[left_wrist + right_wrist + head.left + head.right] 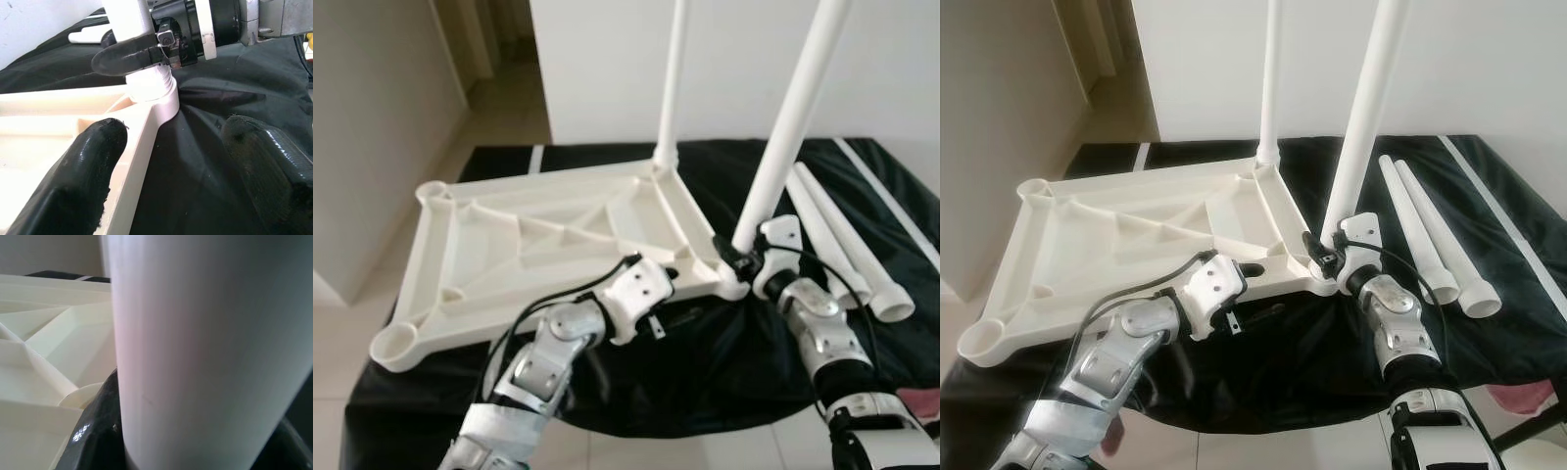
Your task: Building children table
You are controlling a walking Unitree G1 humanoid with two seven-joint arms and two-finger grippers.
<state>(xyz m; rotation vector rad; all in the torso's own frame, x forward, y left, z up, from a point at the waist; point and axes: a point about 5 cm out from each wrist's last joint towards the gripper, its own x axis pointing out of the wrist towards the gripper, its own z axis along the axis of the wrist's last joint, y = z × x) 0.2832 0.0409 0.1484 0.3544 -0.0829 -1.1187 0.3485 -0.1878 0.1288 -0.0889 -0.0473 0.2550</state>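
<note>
Roughly halfway: upside-down white plastic tabletop [538,245] on black cloth [705,372] w/ one white tube leg [671,78] fitted. Right gripper [741,257] clamps 2nd leg [793,117] in the near corner socket; left gripper [171,161], wide open, straddles the tabletop's edge. Two spare legs [847,245] lie alongside.

Tops of both upright legs [803,108] beyond the upper edge.

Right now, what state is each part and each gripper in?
Tabletop: upside down on the black cloth.
Far leg: upright in its socket.
Near leg: upright at the corner socket, gripped.
Two spare legs: lying loose.
Right gripper: shut on near leg.
Left gripper: jaws open at the tabletop edge.
</note>
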